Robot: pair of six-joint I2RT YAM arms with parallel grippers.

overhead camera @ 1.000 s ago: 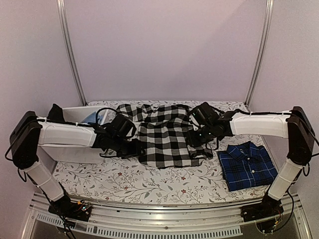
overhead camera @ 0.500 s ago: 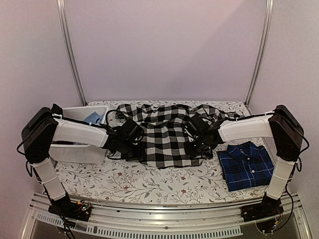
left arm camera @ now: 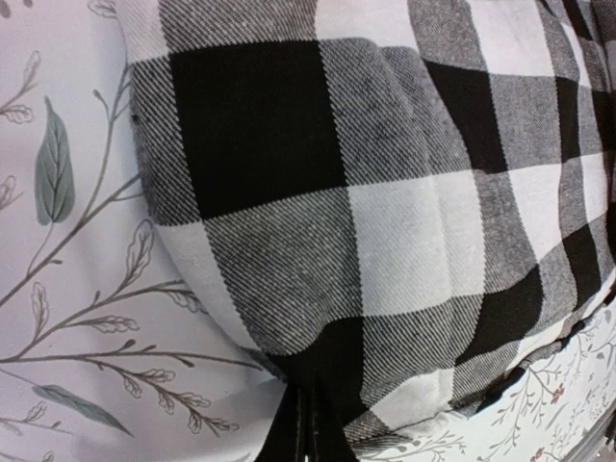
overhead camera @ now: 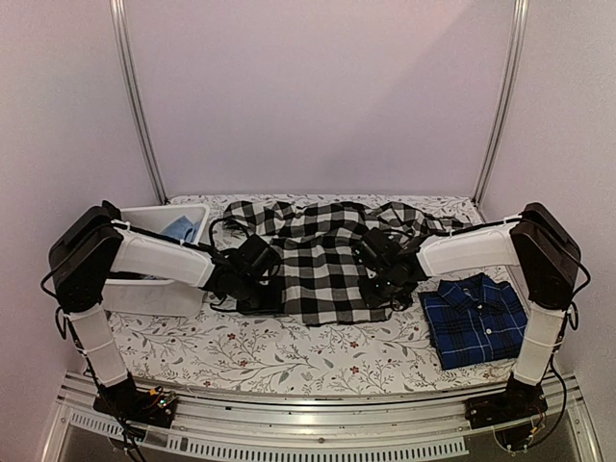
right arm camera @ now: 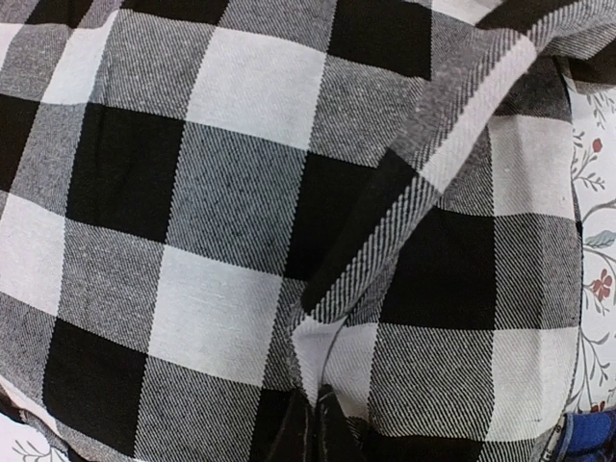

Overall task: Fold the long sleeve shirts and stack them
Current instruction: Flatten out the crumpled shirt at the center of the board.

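Floral cloth covers the bench [overhead camera: 241, 351]. At frame centre the checked shirt [overhead camera: 322, 265] lies spread; our left hand [overhead camera: 269, 295] pinches its left edge, our right hand [overhead camera: 378, 292] its right edge. At lower right the blue shirt [overhead camera: 476, 322] sits folded.

Left hand [left arm camera: 306, 428] clamped, right hand [right arm camera: 313, 423] clamped

The check shirt [overhead camera: 318, 269] is a large black-and-white buffalo check, with grey twill squares where the bands cross. The plaid shirt [overhead camera: 478, 322] is navy blue with thin lighter lines. The table [overhead camera: 241, 348] carries white cloth printed with grey-green leafy sprigs and small red flowers. The bin [overhead camera: 154, 298] is white.
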